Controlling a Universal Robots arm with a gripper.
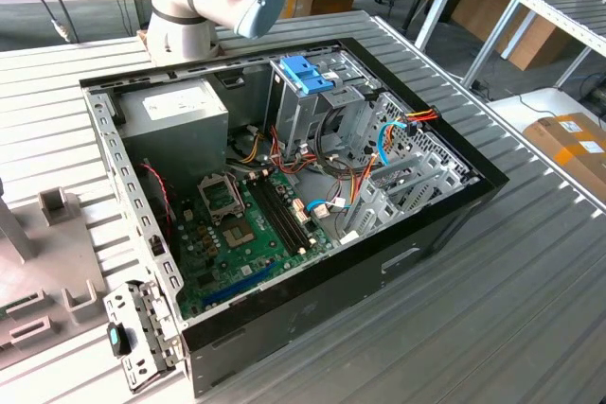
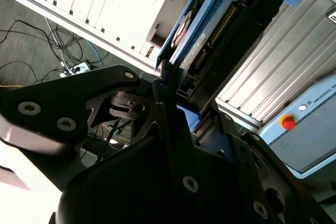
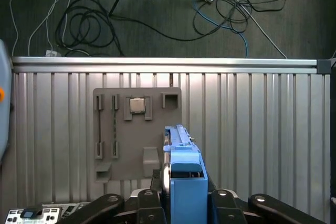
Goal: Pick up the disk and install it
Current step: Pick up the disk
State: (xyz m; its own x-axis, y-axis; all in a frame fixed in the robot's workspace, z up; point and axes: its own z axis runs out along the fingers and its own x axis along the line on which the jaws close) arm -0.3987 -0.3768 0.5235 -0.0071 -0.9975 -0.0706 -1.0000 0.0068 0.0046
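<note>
- Exterior view: we look obliquely down on the ribbed table (image 1: 530,309).
- First wrist view: we look straight down on that table.
- Second wrist view: we sit close; both wrist views share the disk (image 3: 185,190) (image 2: 202,34).

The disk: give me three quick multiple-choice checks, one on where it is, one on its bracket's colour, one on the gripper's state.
1. Where is the disk?
A. in a drawer
B. held in the gripper, clear of the ribbed table
C. on a shelf

2. What colour is its bracket?
A. blue
B. red
C. yellow

3. What is the gripper's state?
A. open and empty
B. shut on a cable
C. shut on the disk

Answers:
1 B, the first wrist view shows it in the gripper with the table beyond it.
2 A, blue plastic edges it in both wrist views.
3 C, the gripper clamps the disk's sides in both wrist views.
</note>
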